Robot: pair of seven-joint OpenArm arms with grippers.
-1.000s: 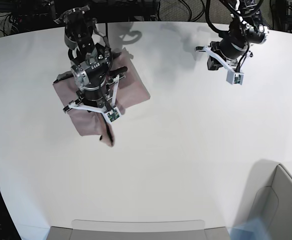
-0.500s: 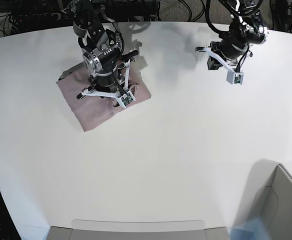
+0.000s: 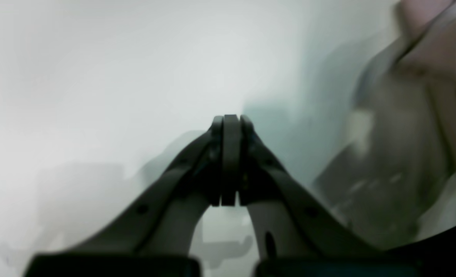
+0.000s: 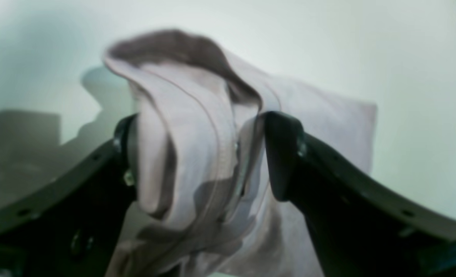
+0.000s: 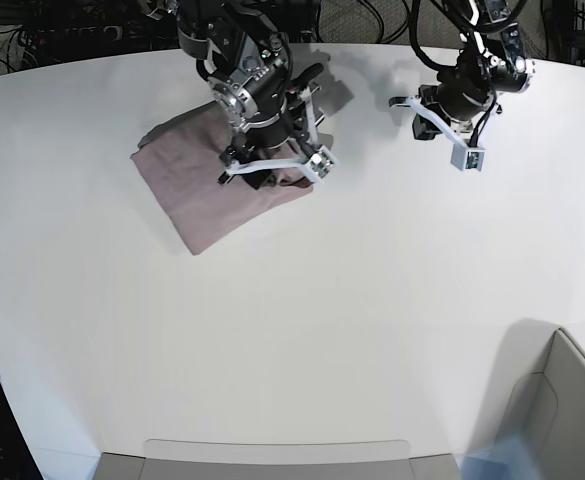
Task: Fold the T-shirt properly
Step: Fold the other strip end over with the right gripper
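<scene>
The T-shirt (image 5: 187, 190) lies as a mauve-pink folded slab at the table's back left. My right gripper (image 5: 270, 165) hangs over the shirt's right edge. In the right wrist view its jaws stand wide apart, open (image 4: 201, 150), and a raised hump of the T-shirt (image 4: 320, 123) with a stitched hem sits loosely between the fingers (image 4: 284, 154). My left gripper (image 5: 442, 115) hovers over bare table at the back right, away from the shirt. The left wrist view shows it shut (image 3: 230, 154), pads pressed together with nothing between them.
A grey bin (image 5: 562, 400) stands at the front right corner and a grey tray edge (image 5: 272, 455) runs along the front. Dark cables and gear lie behind the table's far edge (image 5: 372, 45).
My right arm swung back and to the right, carrying the shirt's hanging edge over onto the rest. Its jaws have opened and let go of the cloth. The left arm barely moved.
</scene>
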